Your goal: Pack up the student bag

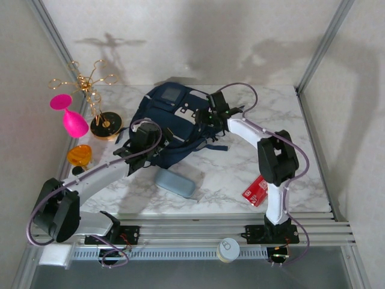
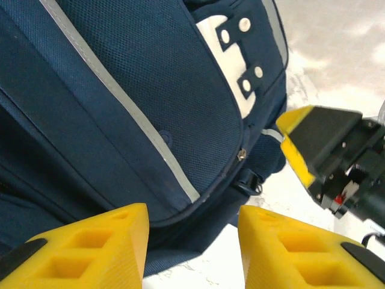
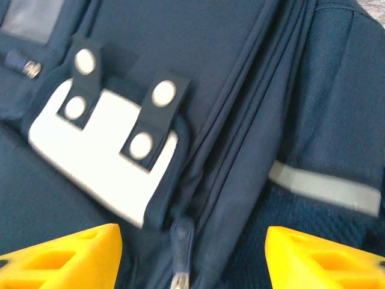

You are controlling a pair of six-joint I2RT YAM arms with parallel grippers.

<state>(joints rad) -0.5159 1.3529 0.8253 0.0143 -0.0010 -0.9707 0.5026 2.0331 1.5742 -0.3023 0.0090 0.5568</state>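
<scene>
Top view, bag: the student bag (image 1: 171,123) lies flat mid-table on the marble top (image 1: 301,126), and it looks zipped.
Top view, arms: your left gripper (image 1: 133,143) is at the bag's near-left edge and your right gripper (image 1: 212,113) is at its right side. If you drive both inward, they can clash over the fabric.
Top view, loose items: the grey pencil case (image 1: 175,182) lies just beside the bag's near edge, close to the left arm. A low sweep could shove it away.
Left wrist, claw: the fingers are spread with nothing between them, and the bag's front-pocket edge is just beyond them.
Left wrist, hazard: the right gripper's yellow finger is near on the right. Also, if you pinch only outer cloth, you drag the bag instead of steadying it.
Right wrist, claw: it is spread wide and pinches nothing. The zipper pull (image 3: 178,241) lies below, between the fingers.
Right wrist, hazard: the pull is small, blurred, and tucked in a fold beside the white snap patch (image 3: 96,153). If you close off-centre, you catch fabric, the grip slips, and the unanchored bag slides.
</scene>
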